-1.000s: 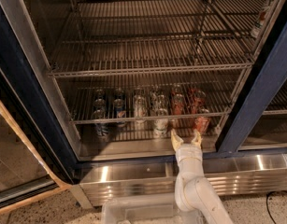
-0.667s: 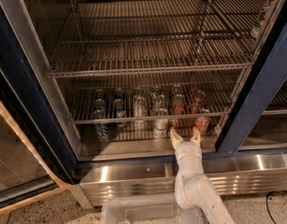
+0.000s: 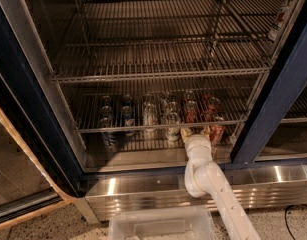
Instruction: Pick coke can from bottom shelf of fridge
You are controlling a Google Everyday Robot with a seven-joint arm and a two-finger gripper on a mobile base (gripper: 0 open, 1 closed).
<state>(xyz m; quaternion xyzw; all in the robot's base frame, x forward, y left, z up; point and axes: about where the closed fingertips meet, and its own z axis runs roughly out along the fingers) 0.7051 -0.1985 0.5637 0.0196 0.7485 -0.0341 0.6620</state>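
Right now the gripper (image 3: 195,132) holds its fingers apart, and the coke can (image 3: 216,133) stands just to its right on the bottom shelf (image 3: 143,147), so a push forward might knock it over.

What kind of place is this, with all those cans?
Likely a shop or canteen: a big blue-framed fridge, wire racks and rows of drink cans. The gripper sits open at the bottom shelf, near the coke can.

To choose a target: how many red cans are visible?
About 5 red cans: four behind, one in front, right of the open gripper, on the bottom shelf. Others may be hidden.
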